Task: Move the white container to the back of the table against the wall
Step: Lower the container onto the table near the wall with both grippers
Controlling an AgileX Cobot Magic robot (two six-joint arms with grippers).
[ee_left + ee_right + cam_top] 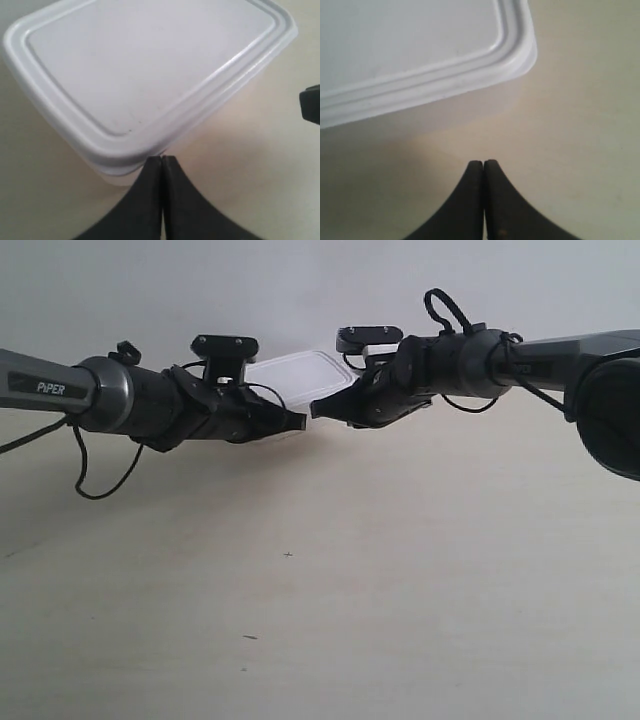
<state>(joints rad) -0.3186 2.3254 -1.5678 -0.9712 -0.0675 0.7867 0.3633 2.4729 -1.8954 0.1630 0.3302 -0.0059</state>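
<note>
While both arms reach in low over the table (400,590), the white container (300,375) sits far back on it with its lid (292,368) on, right where the tabletop meets the wall (300,290) in the exterior view (whether it actually touches the wall cannot be told). The arm at the exterior view's left (120,395) and the arm at the exterior view's right (480,360) point toward each other. Their dark tips nearly meet in front of the container, with a narrow gap between them.

Seen from the left wrist view, the left gripper (162,159) has its 2 fingers pressed flat together and holds nothing. Its tips lie right at a rounded corner of the container (150,75), at the lid's rim. A dark piece (311,102), cut off by the frame's edge, stands over the table beside the container.

From the right wrist view, the right gripper (483,162) is likewise squeezed closed and empty. The container (410,50) is near it but apart, with bare table between the tips and the box's side. A few tiny dark specks (288,555) mark the tabletop nearer the camera.
</note>
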